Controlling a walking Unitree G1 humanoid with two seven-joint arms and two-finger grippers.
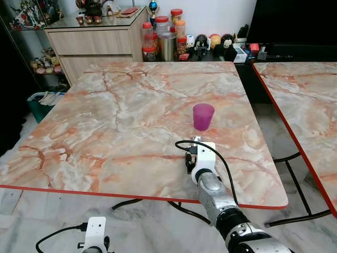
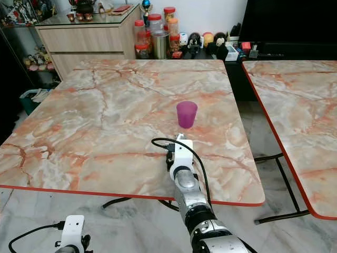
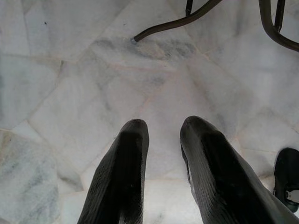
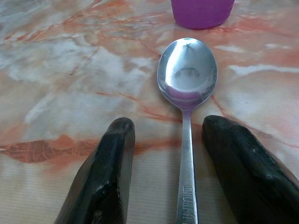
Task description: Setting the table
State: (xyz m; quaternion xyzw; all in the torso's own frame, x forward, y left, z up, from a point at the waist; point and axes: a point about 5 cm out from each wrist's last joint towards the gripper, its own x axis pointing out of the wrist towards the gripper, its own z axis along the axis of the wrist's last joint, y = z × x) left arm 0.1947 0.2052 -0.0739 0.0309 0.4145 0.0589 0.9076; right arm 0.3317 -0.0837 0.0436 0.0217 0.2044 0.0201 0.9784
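Observation:
A purple cup (image 1: 203, 116) stands upright on the marble table (image 1: 116, 116), right of its middle. Just in front of it a metal spoon (image 4: 187, 70) lies flat on the table, bowl towards the cup (image 4: 202, 11). My right gripper (image 4: 168, 121) rests low over the table, open, with one black finger (image 4: 107, 163) on each side of the spoon's handle and clear of it. From the head view my right wrist (image 1: 202, 158) covers most of the spoon. My left gripper (image 3: 166, 122) hangs idle over the floor, open and holding nothing.
A second marble table (image 1: 305, 105) stands to the right across a narrow gap. Jars and figurines (image 1: 163, 37) line the back beside a wooden sideboard (image 1: 95, 42). Dark metal table legs (image 3: 177, 21) curve over the pale marble floor.

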